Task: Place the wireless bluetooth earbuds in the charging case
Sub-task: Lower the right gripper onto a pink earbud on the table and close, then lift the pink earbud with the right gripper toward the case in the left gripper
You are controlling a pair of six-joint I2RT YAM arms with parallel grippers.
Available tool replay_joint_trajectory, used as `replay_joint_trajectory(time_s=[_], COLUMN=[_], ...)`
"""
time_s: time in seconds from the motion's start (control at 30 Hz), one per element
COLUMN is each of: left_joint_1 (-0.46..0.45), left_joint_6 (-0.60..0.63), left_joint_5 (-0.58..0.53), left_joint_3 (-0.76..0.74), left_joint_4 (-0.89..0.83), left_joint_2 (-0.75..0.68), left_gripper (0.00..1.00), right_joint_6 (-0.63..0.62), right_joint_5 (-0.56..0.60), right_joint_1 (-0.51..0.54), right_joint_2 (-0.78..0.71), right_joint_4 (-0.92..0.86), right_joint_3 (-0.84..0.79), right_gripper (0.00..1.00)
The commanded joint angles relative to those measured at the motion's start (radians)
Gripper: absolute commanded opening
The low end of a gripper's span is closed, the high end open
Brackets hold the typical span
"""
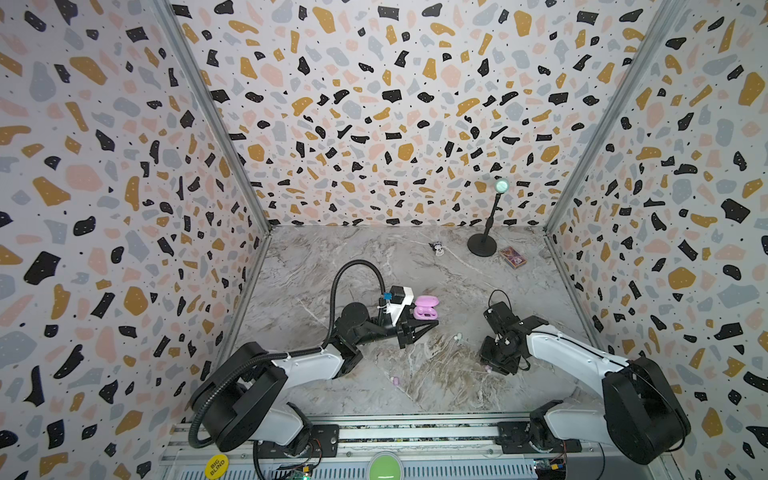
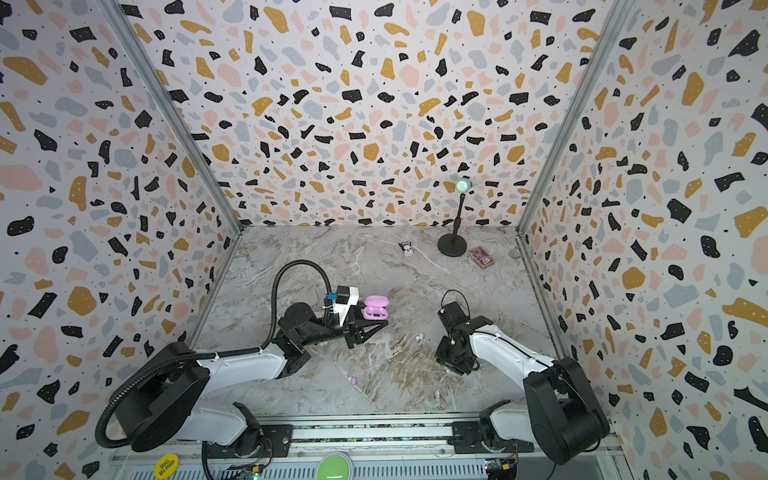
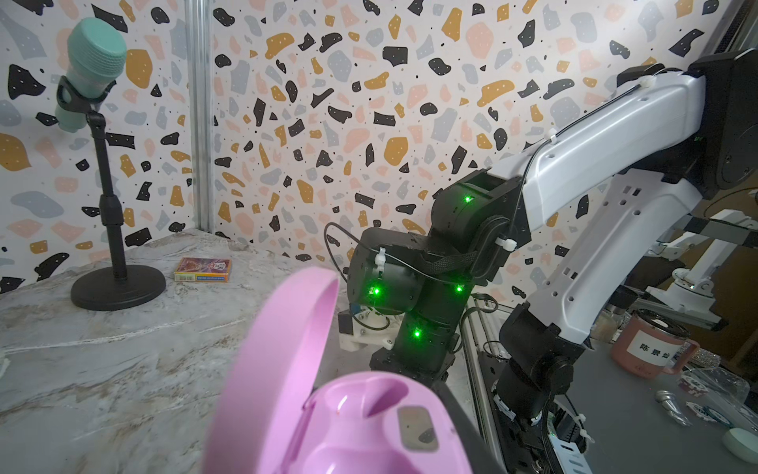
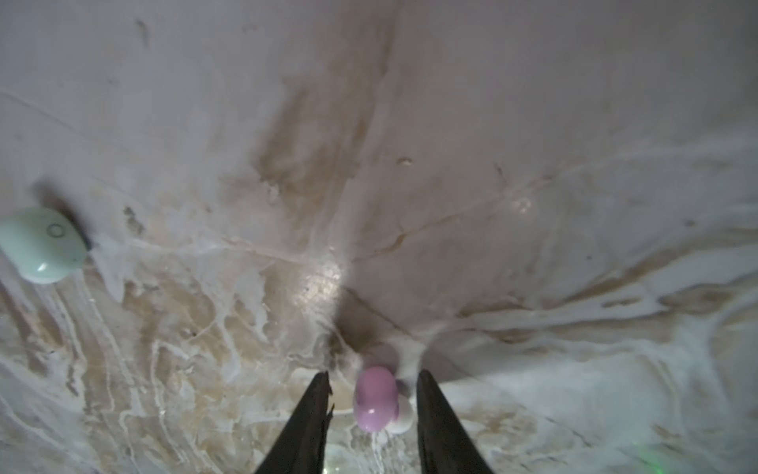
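While the left gripper point(image 1: 420, 322) clamps the open pink charging case point(image 1: 424, 309) between its fingers point(image 1: 424, 329), lid raised, the right gripper point(image 4: 374, 374) points down at the tabletop point(image 1: 415, 257) well to the right of the case and nearer the arm bases. Its fingers point(image 4: 311, 410) stand partly apart, straddling 1 pink earbud point(image 4: 375, 400) with a gap showing on each side. 1 mint earbud point(image 4: 41, 244) lies between that spot and the case; a 2nd pink earbud point(image 1: 395, 380) lies on the case's near side, well apart from it.
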Motion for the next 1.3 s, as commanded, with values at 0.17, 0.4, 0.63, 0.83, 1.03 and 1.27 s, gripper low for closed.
replay_joint_trajectory(time_s=[0.17,0.4,0.63,0.83,1.03,1.27], left_joint_1=[0.002,0.002,0.002,0.002,0.002,0.003], left_joint_6=[0.004,0.010,0.009,-0.001,-0.061,-0.086], left_joint_5=[0.019,0.019,0.017,0.005,0.010,0.032], left_joint_3=[-0.012,-0.010,-0.005,0.023,0.088,0.142], left_joint_4=[0.070,0.069,0.070,0.106,0.226,0.294], left_joint_2=[-0.040,-0.041,-0.037,-0.014,0.079,0.143], left_gripper=[0.00,0.00,0.00,0.00,0.00,0.00], right_joint_6=[-0.003,0.000,-0.019,-0.088,-0.185,-0.326], right_joint_5=[0.018,0.015,0.003,-0.020,-0.063,-0.175], right_joint_1=[-0.003,-0.003,-0.003,-0.004,-0.006,-0.007], right_joint_2=[0.008,-0.016,-0.066,-0.128,-0.172,-0.202], right_joint_4=[0.000,0.000,-0.001,-0.023,-0.037,-0.052], right_joint_3=[-0.020,-0.044,-0.041,0.049,0.202,0.427], right_gripper=[0.27,0.20,0.17,0.16,0.16,0.16])
